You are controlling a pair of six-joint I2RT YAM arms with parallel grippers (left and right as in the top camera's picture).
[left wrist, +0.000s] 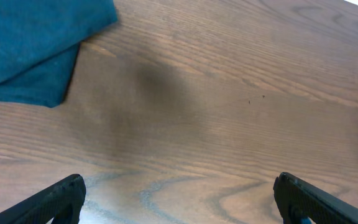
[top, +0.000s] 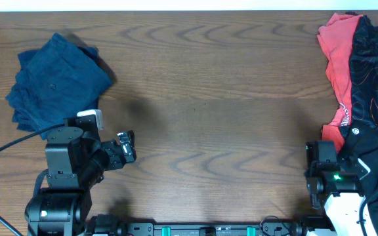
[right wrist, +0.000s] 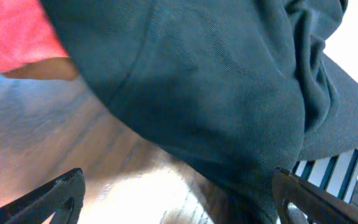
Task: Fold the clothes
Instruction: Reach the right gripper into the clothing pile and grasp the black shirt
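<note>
While L gripper (left wrist: 179,190) gapes over tbl (left wrist: 229,124), R gripper (right wrist: 178,186) gapes too, facing blk garment (right wrist: 216,93).

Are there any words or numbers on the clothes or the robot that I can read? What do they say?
No text here can be read.
black garment: it has a small white round mark, too small to read.
red garment: there are tiny white marks near its lower end, too blurred to read.
blue garment: no writing shows.
Robot arms: no label that can be read.
</note>
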